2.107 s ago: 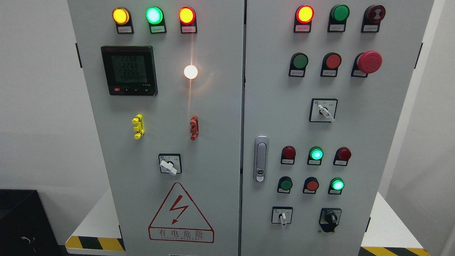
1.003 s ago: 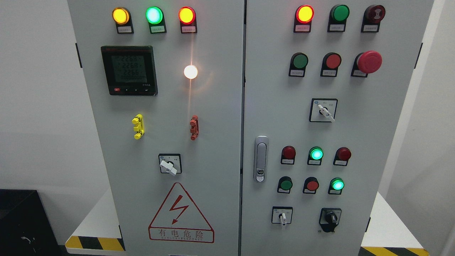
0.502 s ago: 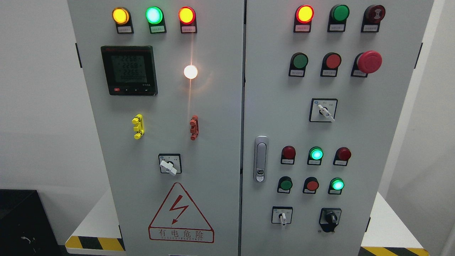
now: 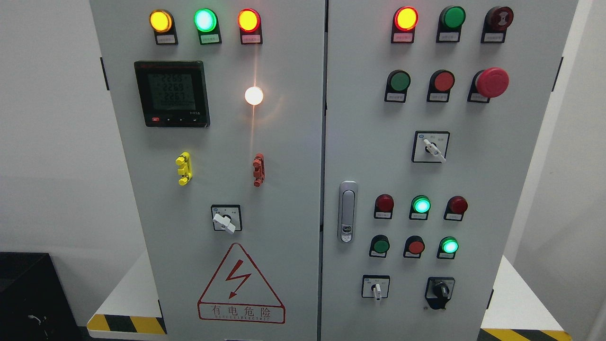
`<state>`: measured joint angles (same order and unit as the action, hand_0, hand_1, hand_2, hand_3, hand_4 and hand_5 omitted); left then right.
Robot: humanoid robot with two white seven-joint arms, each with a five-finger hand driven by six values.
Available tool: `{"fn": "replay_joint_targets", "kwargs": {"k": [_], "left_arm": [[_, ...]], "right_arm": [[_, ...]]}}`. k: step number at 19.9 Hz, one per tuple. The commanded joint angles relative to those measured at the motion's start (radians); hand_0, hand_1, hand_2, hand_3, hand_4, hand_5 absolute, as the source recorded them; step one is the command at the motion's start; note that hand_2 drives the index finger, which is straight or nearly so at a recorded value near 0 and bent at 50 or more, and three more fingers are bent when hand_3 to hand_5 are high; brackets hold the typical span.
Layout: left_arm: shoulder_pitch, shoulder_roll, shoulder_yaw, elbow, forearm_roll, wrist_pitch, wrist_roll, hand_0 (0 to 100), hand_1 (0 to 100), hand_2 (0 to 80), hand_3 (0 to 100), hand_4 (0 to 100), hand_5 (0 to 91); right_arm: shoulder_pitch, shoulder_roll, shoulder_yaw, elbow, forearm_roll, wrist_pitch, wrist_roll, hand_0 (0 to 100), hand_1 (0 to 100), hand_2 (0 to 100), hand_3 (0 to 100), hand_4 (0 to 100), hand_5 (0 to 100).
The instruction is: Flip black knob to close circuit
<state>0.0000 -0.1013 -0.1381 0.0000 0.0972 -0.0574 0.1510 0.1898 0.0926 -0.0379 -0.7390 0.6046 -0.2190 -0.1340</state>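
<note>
The black knob (image 4: 441,290) sits at the lower right of the right cabinet door (image 4: 502,189), on a black plate, its handle pointing roughly straight up and down. A white selector switch (image 4: 376,289) stands to its left. Neither of my hands nor arms shows in the head view.
The grey cabinet has two doors with a silver door latch (image 4: 347,211) between them. Lit lamps, push buttons and a red mushroom stop button (image 4: 491,82) fill the right door. The left door carries a meter (image 4: 172,93), a white selector (image 4: 224,222) and a warning triangle (image 4: 240,285).
Only the meter's digits flicker. Nothing else has moved.
</note>
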Motion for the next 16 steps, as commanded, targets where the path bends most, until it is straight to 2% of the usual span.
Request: {"fn": "replay_joint_targets", "kwargs": {"k": [1, 2, 7, 13, 15, 16], "left_arm": [[0.023, 0.0, 0.0, -0.031, -0.001, 0.001, -0.001, 12, 56, 0.0, 0, 0, 0.0], [0.023, 0.002, 0.0, -0.031, 0.001, 0.001, -0.001, 12, 56, 0.0, 0, 0, 0.0], [0.023, 0.0, 0.0, -0.031, 0.001, 0.001, -0.001, 12, 56, 0.0, 0, 0, 0.0], [0.023, 0.0, 0.0, -0.031, -0.001, 0.001, -0.001, 12, 56, 0.0, 0, 0, 0.0], [0.023, 0.0, 0.0, -0.031, 0.001, 0.001, -0.001, 12, 56, 0.0, 0, 0, 0.0], [0.023, 0.0, 0.0, -0.031, -0.001, 0.001, -0.001, 12, 56, 0.0, 0, 0, 0.0]], "right_arm": [[-0.004, 0.025, 0.003, -0.237, 0.078, 0.013, -0.065, 0, 19, 62, 76, 67, 64], [-0.004, 0.025, 0.012, -0.262, 0.099, 0.017, -0.065, 0, 20, 67, 81, 71, 69], [-0.004, 0.024, 0.006, -0.356, 0.182, 0.021, -0.072, 0, 25, 79, 91, 80, 81], [-0.006, 0.025, 0.0, -0.477, 0.337, 0.079, -0.096, 0, 26, 87, 99, 87, 91], [-0.007, 0.025, -0.017, -0.531, 0.382, 0.093, -0.095, 0, 25, 88, 100, 89, 93], [-0.006, 0.025, -0.017, -0.554, 0.398, 0.095, -0.095, 0, 18, 89, 100, 89, 94]]}}
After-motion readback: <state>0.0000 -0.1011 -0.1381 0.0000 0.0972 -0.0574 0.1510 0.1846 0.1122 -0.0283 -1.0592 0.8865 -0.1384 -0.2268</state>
